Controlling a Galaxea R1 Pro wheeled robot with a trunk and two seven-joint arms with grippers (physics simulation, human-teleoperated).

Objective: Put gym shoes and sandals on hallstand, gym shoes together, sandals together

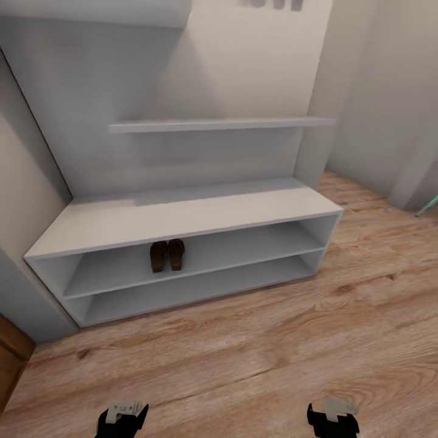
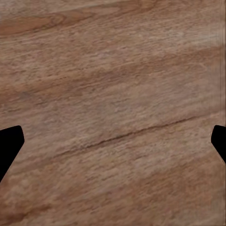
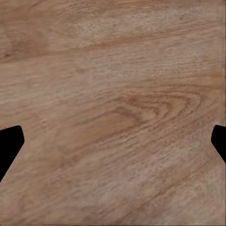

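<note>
The hallstand (image 1: 182, 219) stands against the wall, a pale grey-white low unit with a flat top, two open tiers beneath it and a long wall shelf (image 1: 219, 125) above. The two sandals (image 1: 167, 255) lie side by side on the upper tier, left of its middle and near its front edge, touching or nearly so (dark brown, lengthwise pointing into the tier). The lower tier and the flat top carry nothing that I can make out.

The corridor floor (image 1: 255, 340) runs in light brown wood planks from the foot of the hallstand toward the camera.

At the bottom edge of the head view the left tool (image 1: 121, 420) and the right tool (image 1: 333, 418) hang low over the floor, well apart from each other and from the hallstand. In the left wrist view the left tool's dark fingertips (image 2: 9, 146) sit at opposite sides of the picture with bare planks between them, so its jaws are spread wide and hold nothing. The right wrist view shows the same: fingertips (image 3: 9, 146) far apart over wood grain, empty.
</note>
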